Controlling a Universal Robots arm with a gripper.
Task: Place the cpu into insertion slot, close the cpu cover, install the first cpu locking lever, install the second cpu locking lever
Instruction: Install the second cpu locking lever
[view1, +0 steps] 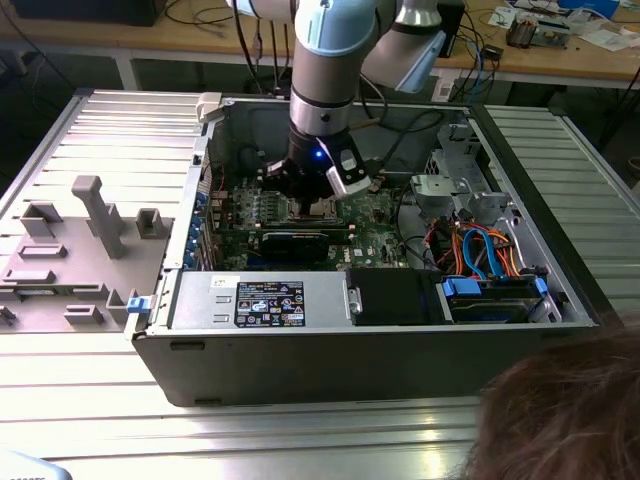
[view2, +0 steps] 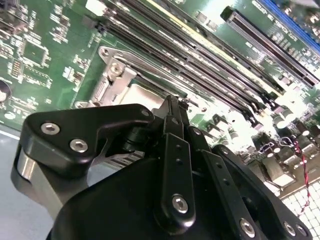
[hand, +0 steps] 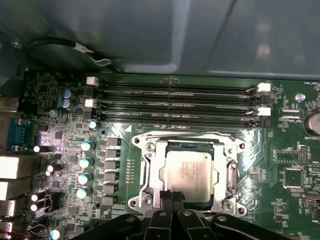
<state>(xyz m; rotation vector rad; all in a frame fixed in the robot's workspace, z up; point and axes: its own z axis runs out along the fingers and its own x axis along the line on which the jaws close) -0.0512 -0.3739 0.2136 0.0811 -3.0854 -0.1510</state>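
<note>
The small square cpu (hand: 189, 171) with its silvery-grey top lies seated in the silver-rimmed insertion slot (hand: 148, 167) on the green circuit board, the thin sheet-metal cpu cover (hand: 231, 172) framing it. The black gripper (hand: 173, 196) hangs just over the socket's edge, fingers pinched together, holding nothing.

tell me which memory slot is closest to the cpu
The last of the long black memory slots, the one running right along the silver cpu cover around the cpu. The others lie beyond it, toward the case wall.
</note>
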